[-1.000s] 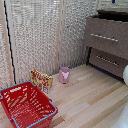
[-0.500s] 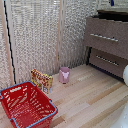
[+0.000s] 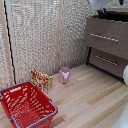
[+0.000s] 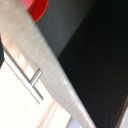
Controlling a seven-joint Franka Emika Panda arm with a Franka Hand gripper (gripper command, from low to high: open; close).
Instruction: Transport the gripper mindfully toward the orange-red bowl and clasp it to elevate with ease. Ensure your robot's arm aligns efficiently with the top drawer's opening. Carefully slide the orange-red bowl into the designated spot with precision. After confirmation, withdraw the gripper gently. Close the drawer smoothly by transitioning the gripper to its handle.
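Orange-red bowl [image 4: 36, 8] above handle [image 4: 27, 80], pink cup [image 3: 64, 75], red basket [image 3: 25, 104]

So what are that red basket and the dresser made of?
The basket looks like glossy red plastic mesh with a blue rim, judging by its moulded lattice. The dresser appears to be dark brown wood or wood-look laminate, showing faint grain, with silvery, probably metal, handles.

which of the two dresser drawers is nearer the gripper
The top drawer, with the upper silver handle. The gripper hangs just above the dresser; the lower drawer sits nearer the floor.
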